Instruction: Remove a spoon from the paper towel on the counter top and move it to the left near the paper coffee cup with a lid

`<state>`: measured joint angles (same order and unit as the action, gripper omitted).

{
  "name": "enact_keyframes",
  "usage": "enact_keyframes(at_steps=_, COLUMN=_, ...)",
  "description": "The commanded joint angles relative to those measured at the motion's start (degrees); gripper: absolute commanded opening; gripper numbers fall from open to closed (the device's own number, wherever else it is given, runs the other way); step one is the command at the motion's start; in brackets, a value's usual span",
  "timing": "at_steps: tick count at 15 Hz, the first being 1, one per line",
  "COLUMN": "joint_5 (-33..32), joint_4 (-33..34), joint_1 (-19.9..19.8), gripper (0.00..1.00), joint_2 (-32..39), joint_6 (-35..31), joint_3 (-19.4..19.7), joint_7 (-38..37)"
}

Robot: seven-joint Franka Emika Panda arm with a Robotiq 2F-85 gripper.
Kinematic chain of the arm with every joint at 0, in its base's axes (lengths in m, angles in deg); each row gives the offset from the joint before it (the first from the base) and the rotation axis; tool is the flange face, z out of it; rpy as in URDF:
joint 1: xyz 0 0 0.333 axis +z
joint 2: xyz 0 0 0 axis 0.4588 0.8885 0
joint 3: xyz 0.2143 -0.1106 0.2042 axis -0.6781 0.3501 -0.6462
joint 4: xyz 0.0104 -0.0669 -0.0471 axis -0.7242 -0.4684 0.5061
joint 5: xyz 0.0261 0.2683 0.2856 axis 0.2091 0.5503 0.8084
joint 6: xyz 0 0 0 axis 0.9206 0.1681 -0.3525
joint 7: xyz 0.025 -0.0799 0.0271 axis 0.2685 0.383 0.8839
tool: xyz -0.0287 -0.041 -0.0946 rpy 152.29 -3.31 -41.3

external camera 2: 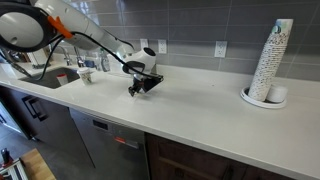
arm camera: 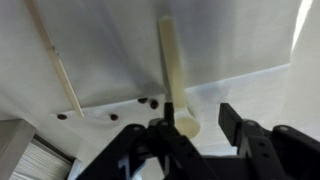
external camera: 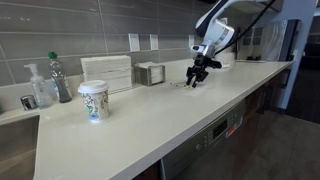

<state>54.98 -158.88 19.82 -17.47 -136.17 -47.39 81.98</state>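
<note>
In the wrist view the cream spoon [arm camera: 172,70] lies on the white paper towel [arm camera: 240,45], handle pointing away and bowl toward me. My gripper [arm camera: 197,125] is open and low over it. The spoon's bowl sits just beside one finger, inside the gap, and the other finger stands apart. In both exterior views the gripper [external camera: 195,76] [external camera 2: 140,86] hovers just above the counter top [external camera: 180,120] near the back wall. The paper coffee cup with a lid [external camera: 93,100] stands well away along the counter. It also shows small in an exterior view [external camera 2: 86,76].
A thin wooden stick [arm camera: 62,70] and small dark bits [arm camera: 148,102] lie by the spoon. A ribbed towel stack [external camera: 107,72], a napkin box [external camera: 150,73] and bottles [external camera: 48,85] line the wall. A tall cup stack [external camera 2: 272,62] stands far off. A sink [external camera 2: 55,78] lies beyond the cup.
</note>
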Motion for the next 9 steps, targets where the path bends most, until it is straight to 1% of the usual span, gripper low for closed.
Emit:
enact_keyframes(at_steps=1, joint_5=-1.7, joint_4=3.4, joint_1=-1.2, gripper=0.44, joint_2=2.5, joint_6=3.0, joint_3=-0.9, joint_7=-0.9)
enact_keyframes(at_steps=2, joint_5=-1.8, joint_4=3.8, joint_1=-1.2, gripper=0.43, joint_2=2.8, joint_6=3.2, joint_3=-0.9, joint_7=-0.9)
enact_keyframes(at_steps=3, joint_5=-2.0, joint_4=4.1, joint_1=-1.1, gripper=0.38, joint_2=3.1, joint_6=3.2, joint_3=-0.9, joint_7=-1.1)
enact_keyframes(at_steps=4, joint_5=-2.1, joint_4=4.4, joint_1=-1.1, gripper=0.42, joint_2=3.3, joint_6=3.2, joint_3=-0.9, joint_7=-1.2)
enact_keyframes(at_steps=5, joint_5=-2.3, joint_4=4.8, joint_1=-1.1, gripper=0.4, joint_2=3.6, joint_6=3.1, joint_3=-0.8, joint_7=-1.3)
enact_keyframes(at_steps=8, joint_5=-2.7, joint_4=5.5, joint_1=-1.2, gripper=0.39, joint_2=4.2, joint_6=2.8, joint_3=-1.0, joint_7=-1.6)
enact_keyframes(at_steps=9, joint_5=-2.7, joint_4=5.7, joint_1=-1.3, gripper=0.3, joint_2=4.2, joint_6=2.9, joint_3=-1.0, joint_7=-1.7)
